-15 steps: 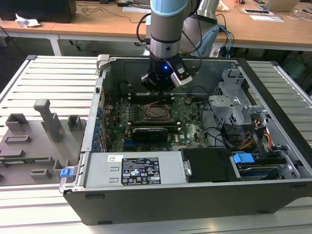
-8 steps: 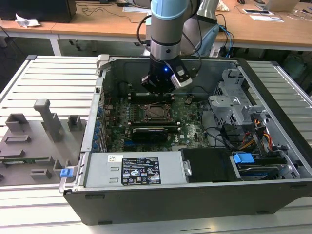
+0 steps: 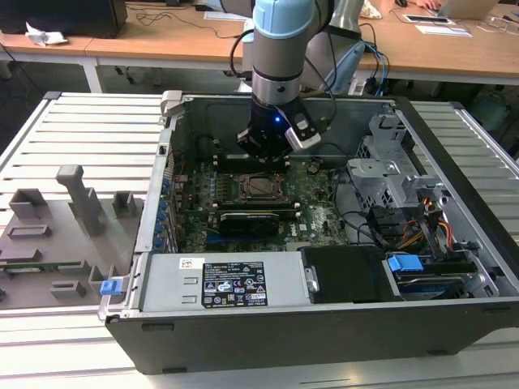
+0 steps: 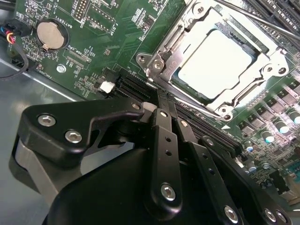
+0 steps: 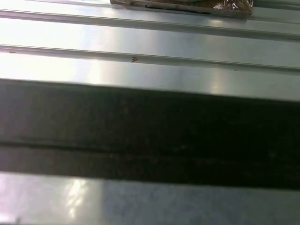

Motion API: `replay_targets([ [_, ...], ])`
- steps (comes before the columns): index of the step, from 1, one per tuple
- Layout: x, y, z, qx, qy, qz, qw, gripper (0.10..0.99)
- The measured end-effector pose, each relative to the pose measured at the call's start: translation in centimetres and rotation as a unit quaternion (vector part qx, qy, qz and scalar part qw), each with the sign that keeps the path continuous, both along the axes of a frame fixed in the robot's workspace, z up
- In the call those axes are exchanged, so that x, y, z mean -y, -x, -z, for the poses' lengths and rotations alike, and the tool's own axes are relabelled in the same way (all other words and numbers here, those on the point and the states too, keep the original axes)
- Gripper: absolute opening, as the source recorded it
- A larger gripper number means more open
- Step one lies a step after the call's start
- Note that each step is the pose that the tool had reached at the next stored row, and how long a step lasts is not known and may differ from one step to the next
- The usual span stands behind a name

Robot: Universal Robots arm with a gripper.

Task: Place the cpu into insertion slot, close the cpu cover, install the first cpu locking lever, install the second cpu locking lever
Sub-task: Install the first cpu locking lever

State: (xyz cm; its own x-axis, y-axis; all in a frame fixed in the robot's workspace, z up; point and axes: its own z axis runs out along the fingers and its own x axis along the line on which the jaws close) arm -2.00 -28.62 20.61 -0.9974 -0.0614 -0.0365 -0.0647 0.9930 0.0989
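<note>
Tool [image 4: 159,101] closed and empty, just beside insertion slot [image 4: 187,33], cpu [image 4: 213,58] seated under lowered cpu cover [image 4: 243,96]

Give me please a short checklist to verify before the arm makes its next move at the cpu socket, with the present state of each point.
1. The cpu lies flat in the insertion slot: ok, its pale face sits level inside the frame.
2. The cpu cover is down over the chip: ok, the frame surrounds it in the second wrist view.
3. Locking levers latched: cannot tell; one thin rod crosses beside the socket.
4. The gripper carries nothing: ok, its jaws meet with nothing between them.
5. Gripper position: ok, it hovers beside the socket, next to the black memory slot.
</note>
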Motion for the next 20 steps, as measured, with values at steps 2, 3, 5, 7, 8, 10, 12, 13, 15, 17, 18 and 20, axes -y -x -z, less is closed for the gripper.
replay_targets([
  [2,0.00,0.00,0.06,0.0000,0.0000,0.000,1.0000,0.106],
  [3,0.00,-0.01,0.08,0.0000,0.0001,0.000,1.0000,0.106],
  [5,0.00,-0.02,0.15,0.0000,0.0002,0.000,1.0000,0.106],
  [7,0.00,-0.02,0.20,0.0000,0.0003,0.000,1.0000,0.106],
  [8,0.00,-0.02,0.22,-0.0001,0.0005,0.000,1.0000,0.106],
  [10,0.00,-0.03,0.26,0.0000,0.0009,0.000,1.0000,0.106],
  [12,0.00,-0.03,0.27,0.0000,0.0009,0.000,1.0000,0.106],
  [13,0.00,-0.03,0.26,0.0000,0.0009,0.000,1.0000,0.106],
  [15,0.00,-0.03,0.19,0.0001,0.0009,0.000,1.0000,0.106],
  [17,0.00,-0.03,0.08,0.0001,0.0008,0.000,1.0000,0.106],
  [18,0.00,-0.03,0.07,0.0001,0.0007,0.000,1.0000,0.106],
  [20,0.00,-0.04,0.07,0.0001,0.0012,0.000,1.0000,0.106],
])
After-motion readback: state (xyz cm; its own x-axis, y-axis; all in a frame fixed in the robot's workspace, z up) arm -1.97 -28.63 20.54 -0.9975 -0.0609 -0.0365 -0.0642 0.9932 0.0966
